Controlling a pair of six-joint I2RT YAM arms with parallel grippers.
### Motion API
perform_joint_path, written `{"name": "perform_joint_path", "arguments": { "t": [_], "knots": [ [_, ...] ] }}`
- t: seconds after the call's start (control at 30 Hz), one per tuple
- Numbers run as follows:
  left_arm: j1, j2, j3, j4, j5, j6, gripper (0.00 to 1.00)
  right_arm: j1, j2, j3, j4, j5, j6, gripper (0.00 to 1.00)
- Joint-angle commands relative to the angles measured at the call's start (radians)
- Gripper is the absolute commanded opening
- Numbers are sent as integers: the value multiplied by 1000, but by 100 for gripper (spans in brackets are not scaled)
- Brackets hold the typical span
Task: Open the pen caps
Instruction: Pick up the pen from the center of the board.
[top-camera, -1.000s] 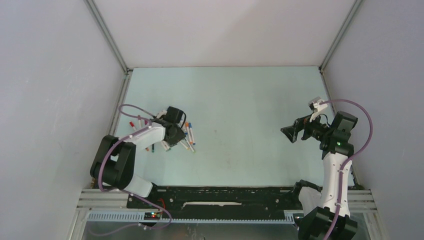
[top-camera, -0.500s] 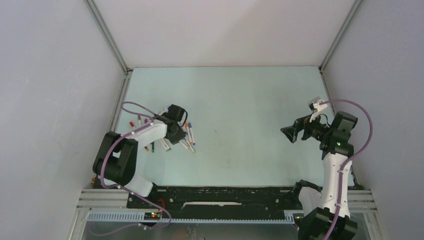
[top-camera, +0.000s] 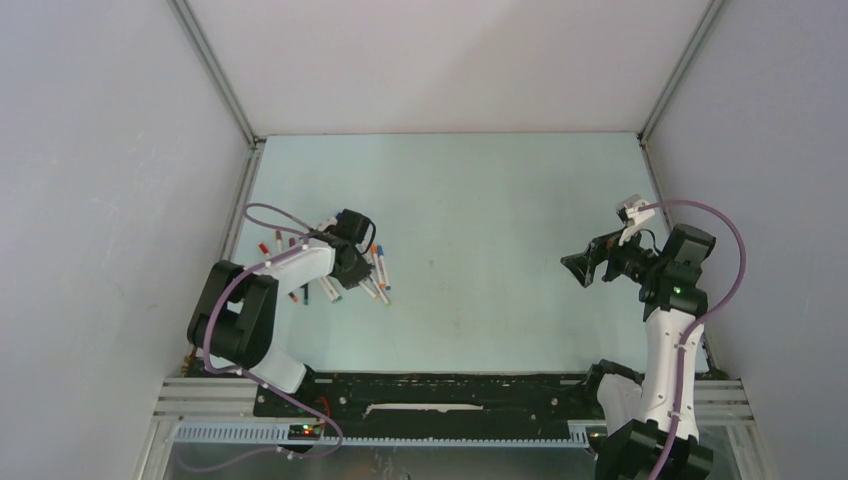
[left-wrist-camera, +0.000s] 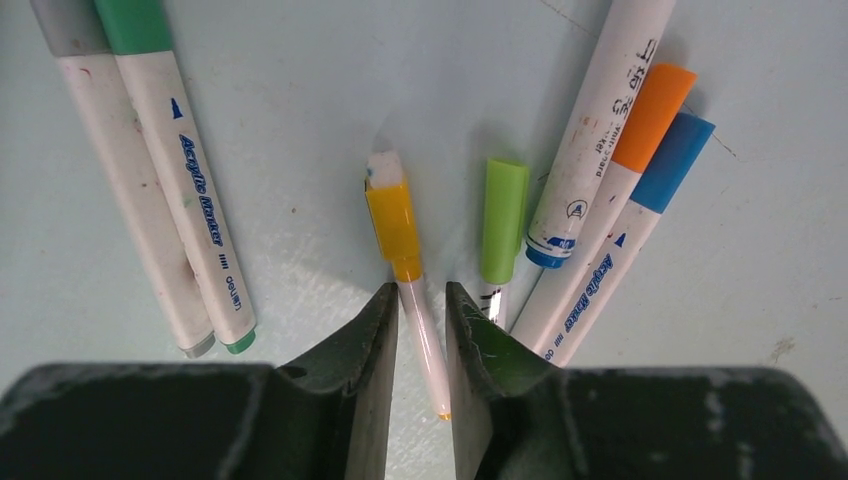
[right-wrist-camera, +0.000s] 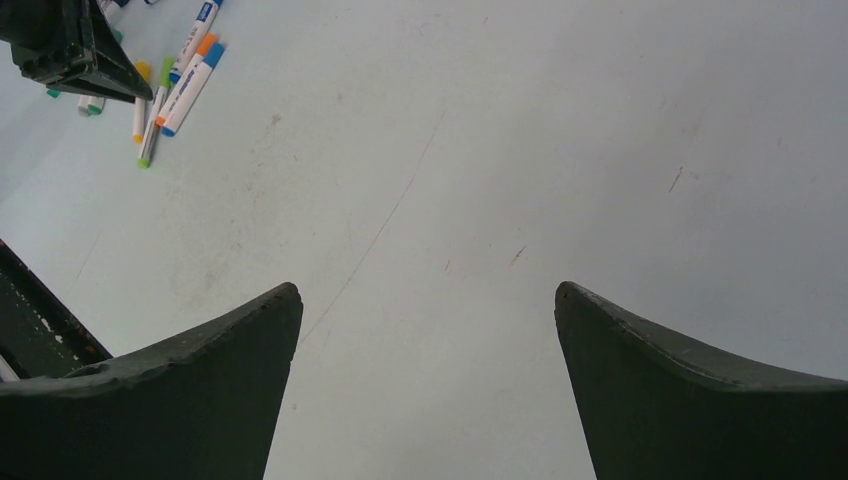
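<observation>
Bright diffuse overhead light, soft shadows, faint sheen on table

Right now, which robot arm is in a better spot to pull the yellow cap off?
Left. The left gripper has a finger on each side of the white barrel of the pen with the yellow cap. The right gripper hangs open, far from the pens.

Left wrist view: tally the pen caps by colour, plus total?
grey cap: 1
dark green cap: 1
yellow cap: 1
lime cap: 1
orange cap: 1
blue cap: 1
Total: 6 caps. The seventh pen has its cap end out of frame.
</observation>
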Motion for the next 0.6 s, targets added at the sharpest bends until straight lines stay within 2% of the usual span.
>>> {"name": "perform_joint_path", "arguments": {
  "t": [0.0,0.23,0.4,0.57],
  "knots": [
    [-7,29,16,6,-10,10,26,5,-15,20,7,-3,-14,100],
    [-7,8,5,13,-18,11,11,6,-19,22,4,-11,-15,100],
    [-7,-38,-10,14,-22,18,7,6,-21,23,2,-19,-16,100],
    [-7,-149,-32,18,-38,43,4,9,-16,34,-16,-36,-16,100]
  ]
}}
